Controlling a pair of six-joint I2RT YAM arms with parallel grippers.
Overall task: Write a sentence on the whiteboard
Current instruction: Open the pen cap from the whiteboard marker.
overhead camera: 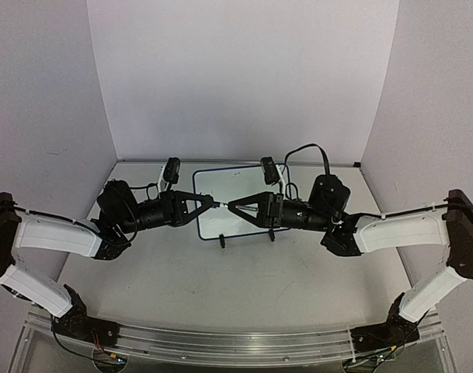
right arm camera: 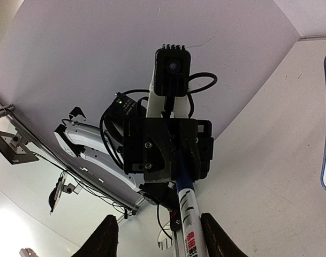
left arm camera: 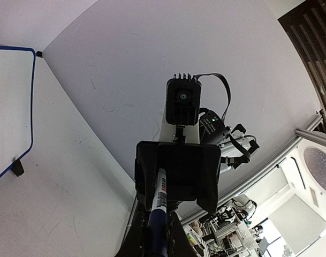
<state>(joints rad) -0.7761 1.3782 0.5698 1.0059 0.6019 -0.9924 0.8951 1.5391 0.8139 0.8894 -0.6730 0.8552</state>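
Marker (right arm camera: pixel 190 230) lies between my right gripper's (overhead camera: pixel 234 206) 2 parted fingers (right arm camera: pixel 213 235), probably for uncapping; left gripper (overhead camera: pixel 209 203) clamps it.

Soft, even light fills the white enclosure, leaving only faint, diffuse shadows under the arms on the table (overhead camera: pixel 182 287). Both wrist views bow strongly toward their edges, so the rim of the whiteboard (left arm camera: pixel 7 107) curves, and the room beyond the enclosure in the left wrist view is washed out bright. Close to the lens the label on the marker pen (right arm camera: pixel 188 225) looks soft, perhaps out of focus.
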